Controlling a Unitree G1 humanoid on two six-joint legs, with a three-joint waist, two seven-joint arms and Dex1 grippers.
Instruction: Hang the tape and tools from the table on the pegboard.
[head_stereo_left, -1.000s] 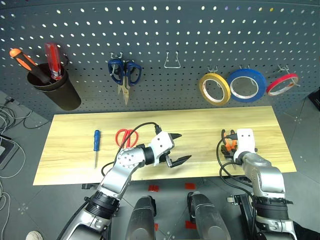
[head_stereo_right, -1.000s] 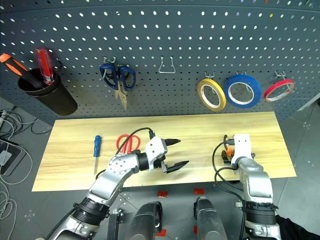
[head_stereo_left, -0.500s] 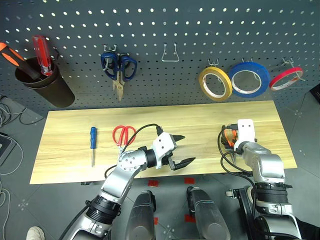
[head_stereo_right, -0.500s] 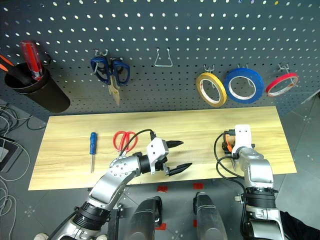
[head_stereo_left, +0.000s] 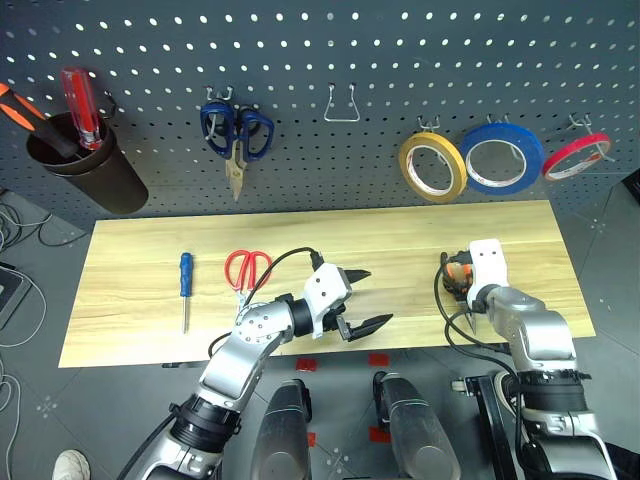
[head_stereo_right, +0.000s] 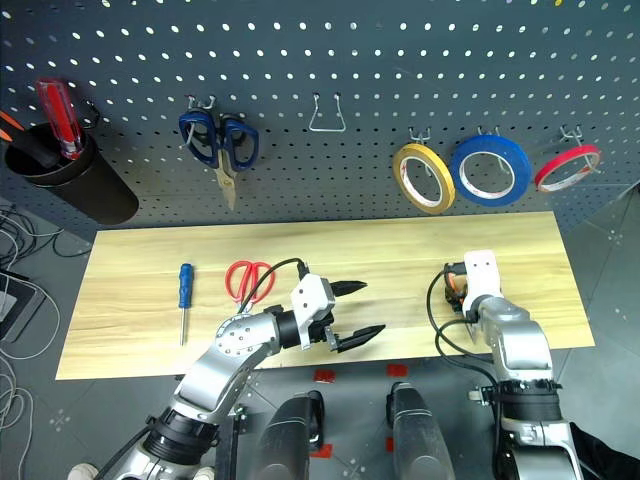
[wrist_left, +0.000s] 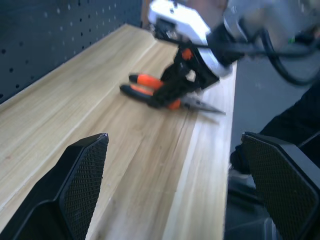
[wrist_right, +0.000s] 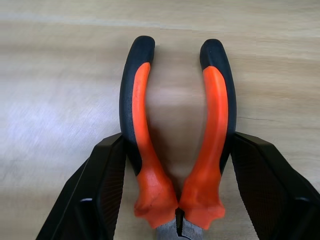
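The right gripper (wrist_right: 177, 185) sits low over the right part of the desk (head_stereo_left: 400, 240), its two black fingers (wrist_right: 105, 185) pressed against the outer sides of both handles of the orange-and-black pliers (wrist_right: 175, 135), which lie flat on the wood; it is clamped on them. The left gripper (head_stereo_left: 362, 298) hovers over the middle of the desk near the front edge, fingers spread wide apart and holding nothing. The red-handled scissors (head_stereo_left: 247, 269) and the small blue-handled screwdriver (head_stereo_left: 186, 285) lie on the left part of the desk, near each other. The yellow tape ring (head_stereo_left: 432, 166) hangs on a hook of the pegboard (head_stereo_left: 400, 80), just beside the blue tape ring (head_stereo_left: 502, 159).
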